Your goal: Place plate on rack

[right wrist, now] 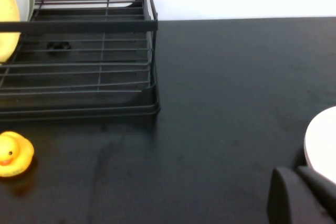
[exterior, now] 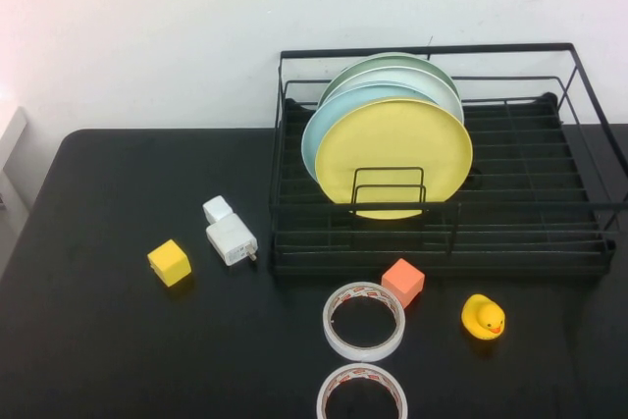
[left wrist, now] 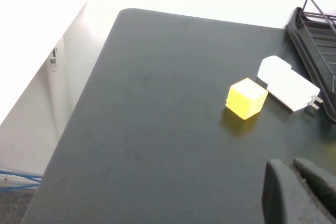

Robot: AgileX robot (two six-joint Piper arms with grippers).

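Note:
The yellow plate (exterior: 392,156) stands upright in the black wire rack (exterior: 530,203), held by the front wire slots, with other plates behind it. Its edge also shows in the right wrist view (right wrist: 6,24), inside the rack (right wrist: 79,66). Neither arm appears in the high view. My left gripper (left wrist: 296,182) is shut and empty above the table's left part, near the yellow cube (left wrist: 245,98). My right gripper (right wrist: 304,187) is shut and empty over the table to the right of the rack.
A light blue plate (exterior: 319,130), a white one and a pale green one (exterior: 392,60) stand behind the yellow plate. On the table lie a yellow cube (exterior: 169,262), a white charger (exterior: 232,239), an orange cube (exterior: 402,282), two tape rolls (exterior: 364,321), and a rubber duck (exterior: 483,317).

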